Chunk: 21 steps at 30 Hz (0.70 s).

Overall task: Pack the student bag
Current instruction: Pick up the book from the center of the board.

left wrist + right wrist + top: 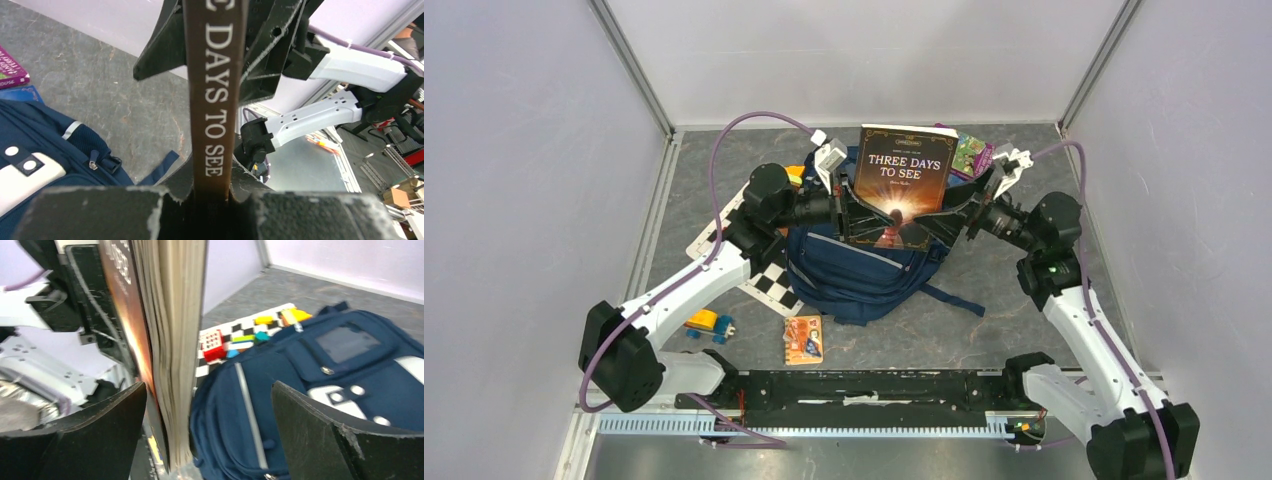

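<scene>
The book (902,185) stands upright over the bag (864,275) and blocks the middle of the table (994,335). The left tool (851,215) is clamped on its spine edge. The right tool (954,215) gapes around its page edge, so both arms bar the way across. Within the right tool's jaws the book sits by one finger, with a wide gap to the other.

Left of the bag, the checkerboard (769,280) and its toys (215,342) crowd the table under the left arm. At the near edge lie a toy car (709,323) and a small book (803,339), apart from each other and from the bag. Bare table shows right of the bag, in front of its strap (954,300). More books (971,152) lie behind the bag by the back wall (864,60).
</scene>
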{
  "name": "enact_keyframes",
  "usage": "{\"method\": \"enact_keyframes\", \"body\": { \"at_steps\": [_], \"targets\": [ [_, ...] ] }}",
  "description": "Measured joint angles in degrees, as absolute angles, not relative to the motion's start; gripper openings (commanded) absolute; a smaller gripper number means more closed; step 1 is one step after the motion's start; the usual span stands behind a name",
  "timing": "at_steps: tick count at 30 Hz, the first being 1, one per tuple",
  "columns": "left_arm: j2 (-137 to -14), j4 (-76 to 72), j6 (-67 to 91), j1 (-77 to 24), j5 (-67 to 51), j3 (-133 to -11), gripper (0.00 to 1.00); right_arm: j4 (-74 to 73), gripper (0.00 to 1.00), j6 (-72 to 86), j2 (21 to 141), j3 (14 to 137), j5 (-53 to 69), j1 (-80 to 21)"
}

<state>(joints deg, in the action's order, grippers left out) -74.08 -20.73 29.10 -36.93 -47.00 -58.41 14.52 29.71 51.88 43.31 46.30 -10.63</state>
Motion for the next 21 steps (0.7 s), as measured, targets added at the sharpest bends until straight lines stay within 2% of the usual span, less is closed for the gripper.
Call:
{"method": "enact_keyframes", "body": {
  "at_steps": [4, 9, 12, 15, 16, 18, 19, 20, 21],
  "targets": [
    [-74.11, -22.92, 30.44, -36.93, -48.47, -58.41, 0.02, 23.88, 0.91, 35.48, 53.17, 41.43, 47.64, -14.22],
    [-74.63, -24.6, 31.53, -36.99, -50.52, -58.41, 0.02, 33.12, 0.63, 40.8, 53.76, 41.32, 48.1, -14.81],
    [-75.4, -24.71, 32.12, -37.15, -51.66, -58.41, 0.02, 37.82, 0.39, 43.42, 53.82, 41.32, 48.42, -14.83],
    [-76.14, -24.62, 32.12, -37.58, -52.6, -58.43, 0.04, 40.27, 0.1, 44.97, 54.08, 41.32, 48.64, -14.9],
    [-76.27, -24.32, 32.05, -37.85, -52.66, -58.43, 0.15, 40.71, 0.02, 45.67, 54.22, 41.32, 49.01, -14.9],
    [-76.36, -21.45, 30.17, -38.2, -51.75, -59.35, 0.6, 40.53, 0.0, 45.82, 54.22, 41.32, 49.15, -14.76],
    [-76.36, -19.62, 28.29, -38.39, -51.13, -60.07, 0.78, 39.55, 0.0, 45.15, 54.04, 41.39, 48.58, -14.72],
    [-76.36, -15.81, 25.45, -39.27, -49.56, -61.58, 0.9, 37.45, 0.0, 43.55, 53.78, 41.6, 48.21, -14.74],
    [-76.36, -13.08, 22.63, -40.21, -47.99, -62.57, 0.95, 33.63, 0.0, 41.39, 53.34, 42.13, 47.13, -14.83]
  ]
}}
